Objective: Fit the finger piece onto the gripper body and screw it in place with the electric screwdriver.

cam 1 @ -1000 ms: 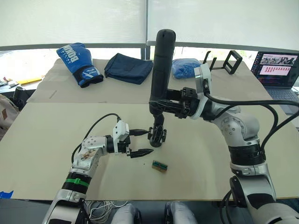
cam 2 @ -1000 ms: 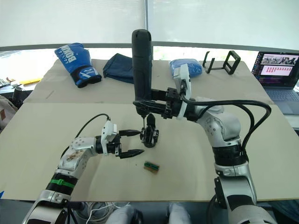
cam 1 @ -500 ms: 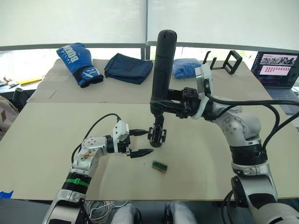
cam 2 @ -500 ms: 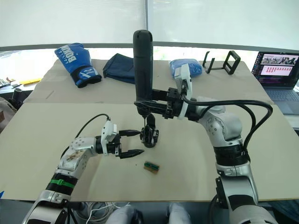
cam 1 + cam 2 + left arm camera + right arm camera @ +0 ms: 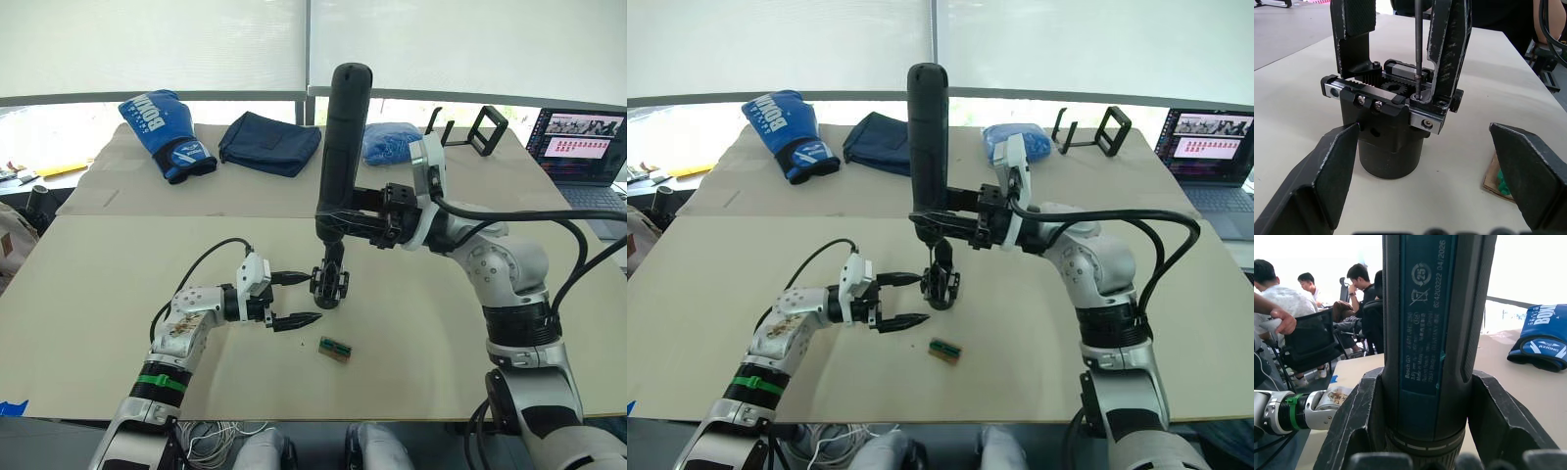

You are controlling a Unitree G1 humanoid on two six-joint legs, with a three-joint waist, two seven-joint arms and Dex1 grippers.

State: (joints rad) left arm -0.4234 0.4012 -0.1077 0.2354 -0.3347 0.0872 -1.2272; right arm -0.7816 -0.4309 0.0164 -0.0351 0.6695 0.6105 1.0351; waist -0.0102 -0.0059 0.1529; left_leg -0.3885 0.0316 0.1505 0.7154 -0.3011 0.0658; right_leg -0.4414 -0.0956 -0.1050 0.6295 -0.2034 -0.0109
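The gripper body (image 5: 329, 285) stands upright on the beige table (image 5: 118, 294), a small black mechanism on a round base (image 5: 1391, 147). The black finger piece (image 5: 1449, 49) stands on its right carriage, beside another upright finger (image 5: 1354, 39). My right gripper (image 5: 345, 223) is shut on the electric screwdriver (image 5: 341, 137), which is held upright above the body. Its thin bit (image 5: 1417, 49) comes straight down onto a screw (image 5: 1417, 96) at the foot of the finger piece. My left gripper (image 5: 312, 298) is open, lying level just left of the body, with one finger on each side and touching nothing.
A small green-brown block (image 5: 335, 350) lies on the table in front of the body. At the back are a blue boxing glove (image 5: 167, 132), a navy pouch (image 5: 269, 143), a blue bag (image 5: 390, 143), a black stand (image 5: 480, 127) and a laptop (image 5: 578, 147). People sit nearby (image 5: 1283, 328).
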